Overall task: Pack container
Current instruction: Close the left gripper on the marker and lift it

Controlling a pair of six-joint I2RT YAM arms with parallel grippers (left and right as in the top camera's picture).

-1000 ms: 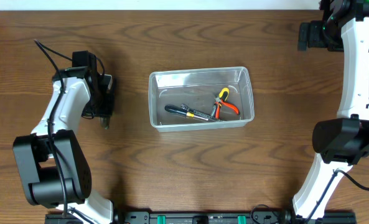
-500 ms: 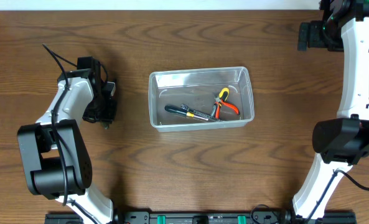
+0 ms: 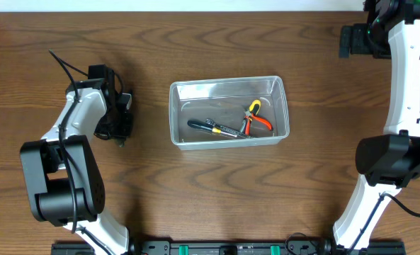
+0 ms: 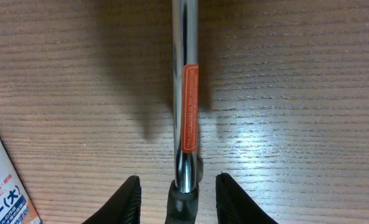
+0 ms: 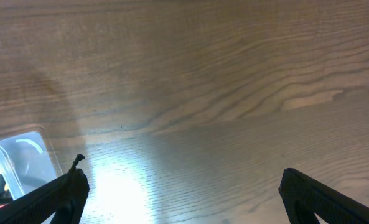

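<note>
While the container point(image 3: 227, 111) sits mid-desk, long axis left to right, the left gripper point(image 3: 117, 129) hangs well to its left, so the carry would go rightward; inside lie one pliers point(image 3: 256, 117), one dark driver point(image 3: 211, 127) and one wrench (three tools). From the left wrist, one chrome tool point(image 4: 185, 93) runs straight ahead between narrow jaws, neither touching it; one box point(image 4: 0, 186) lies beside. From the right wrist, the right gripper point(image 5: 181, 193) gapes wide, empty, a container corner near one finger.

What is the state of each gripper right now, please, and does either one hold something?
Left gripper: fingers open around a metal tool, not gripping it yet.
Right gripper: open wide, holding nothing.
</note>
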